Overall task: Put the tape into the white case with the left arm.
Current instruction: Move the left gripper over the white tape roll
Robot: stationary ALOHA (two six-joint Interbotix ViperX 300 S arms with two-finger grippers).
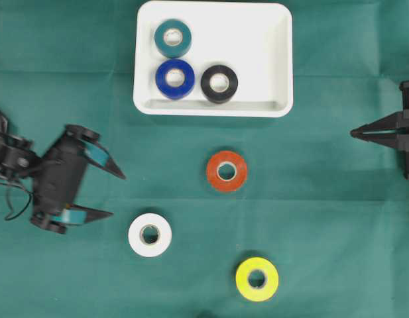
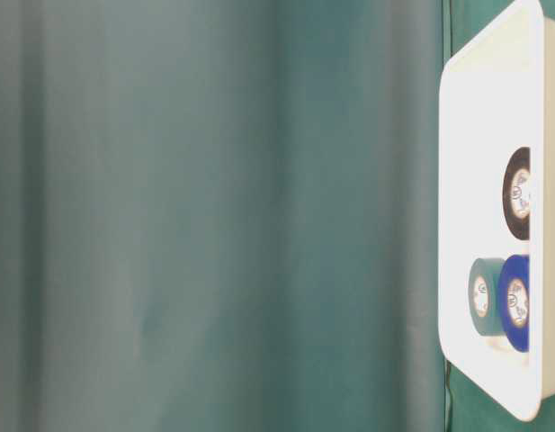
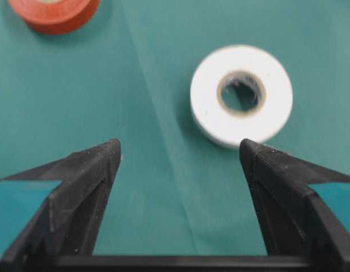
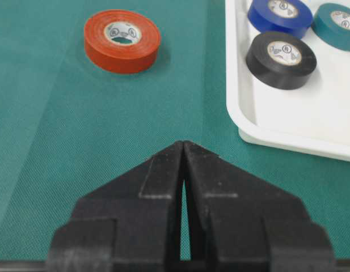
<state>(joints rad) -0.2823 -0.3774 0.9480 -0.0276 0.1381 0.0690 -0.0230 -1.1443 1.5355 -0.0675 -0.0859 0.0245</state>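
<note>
Spread wide and holding nothing, my left claw (image 1: 118,195) hovers over the green bench (image 1: 323,218) at the left side of the overhead view, its two teal-banded fingers (image 3: 87,187) pointing toward the middle of the cloth. Through my left wrist camera, the white tape (image 3: 241,94) lies flat just ahead of the fingertips, a little toward the right finger, not touched by either. In the overhead view that same white roll sits just beyond and slightly below my open tips.

My right claw (image 1: 355,132) rests at the right edge of the bench with its black fingers pressed together, gripping nothing.

Up at the top centre sits the white case (image 1: 284,59), well apart from the white tape. Three rolls already lie flat inside it: a teal tape (image 1: 172,38), a blue tape (image 1: 175,78) just below it, and a black tape (image 1: 219,83) beside the blue one.

On the open cloth an orange tape (image 1: 226,171) lies between the case and the white roll, and a yellow tape (image 1: 256,279) lies nearest the lower edge.
</note>
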